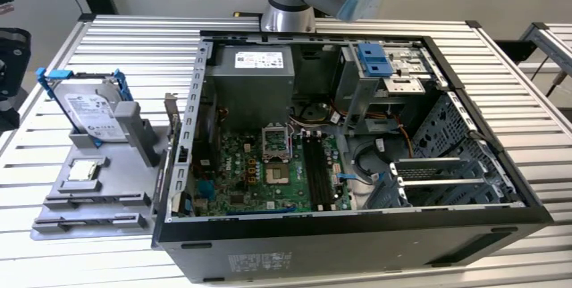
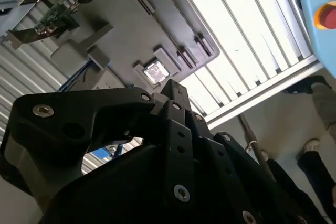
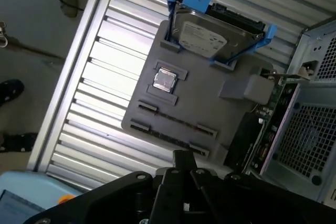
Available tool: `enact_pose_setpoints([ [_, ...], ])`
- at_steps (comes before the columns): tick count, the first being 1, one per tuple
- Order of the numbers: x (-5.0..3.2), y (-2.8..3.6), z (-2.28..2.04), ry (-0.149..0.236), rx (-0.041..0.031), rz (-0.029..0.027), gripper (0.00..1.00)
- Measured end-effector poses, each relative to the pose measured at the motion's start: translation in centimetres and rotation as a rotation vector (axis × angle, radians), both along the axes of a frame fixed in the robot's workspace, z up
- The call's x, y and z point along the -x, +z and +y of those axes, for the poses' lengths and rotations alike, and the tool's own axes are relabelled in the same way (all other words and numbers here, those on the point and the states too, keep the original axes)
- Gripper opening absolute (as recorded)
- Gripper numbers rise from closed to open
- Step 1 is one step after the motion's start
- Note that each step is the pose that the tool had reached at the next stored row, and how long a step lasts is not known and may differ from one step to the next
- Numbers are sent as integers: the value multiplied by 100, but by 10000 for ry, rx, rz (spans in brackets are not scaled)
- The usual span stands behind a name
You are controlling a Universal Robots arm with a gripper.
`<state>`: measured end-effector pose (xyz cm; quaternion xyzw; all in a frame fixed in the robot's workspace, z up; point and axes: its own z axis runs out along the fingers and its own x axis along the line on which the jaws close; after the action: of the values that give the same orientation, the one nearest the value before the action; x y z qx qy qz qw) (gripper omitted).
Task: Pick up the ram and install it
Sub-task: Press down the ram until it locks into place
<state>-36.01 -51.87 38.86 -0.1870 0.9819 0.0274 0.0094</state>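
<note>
Looking down from the wrist, the gripper [image 3: 184, 158] is seen hanging above the grey parts tray [image 3: 205, 98], touching nothing. It is closed.

On the tray, a thin dark strip [image 3: 176, 119] spans two slotted holders [image 3: 148, 107]. It is taken to be the ram, though this is not certain. It appears to be stood on edge, presumably so its upper edge can be gripped from above. A processor chip [image 3: 164, 80] is seated in its own recess, and beyond it a hard drive [image 3: 210, 32] is propped in a blue carrier. Each part is judged to be held in a fixed, known place.

In the exterior view, the computer case [image 1: 358, 234] is laid on its side beside the tray with its panel off. The motherboard [image 1: 259, 174] and its memory slots [image 1: 317, 167] face upward, likely so they can be reached from above. Those slots look empty. Pick-up is judged not yet done.
</note>
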Motion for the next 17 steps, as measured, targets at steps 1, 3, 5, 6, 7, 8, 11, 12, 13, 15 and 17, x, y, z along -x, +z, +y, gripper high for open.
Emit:
enact_pose_setpoints([
  [1,0,0,0,178,1,1,0],
  [3,0,0,0,533,0,0,0],
  [5,0,0,0,910,1,0,0],
  [6,0,0,0,1083,0,0,0],
  [7,0,0,0,1264,0,0,0],
  [8,0,0,0,1448,0,0,0],
  [11,0,0,0,1993,1,1,0],
  [12,0,0,0,2174,1,0,0],
  [13,0,0,0,2359,0,0,0],
  [15,0,0,0,2718,1,1,0],
  [17,0,0,0,3089,0,0,0],
])
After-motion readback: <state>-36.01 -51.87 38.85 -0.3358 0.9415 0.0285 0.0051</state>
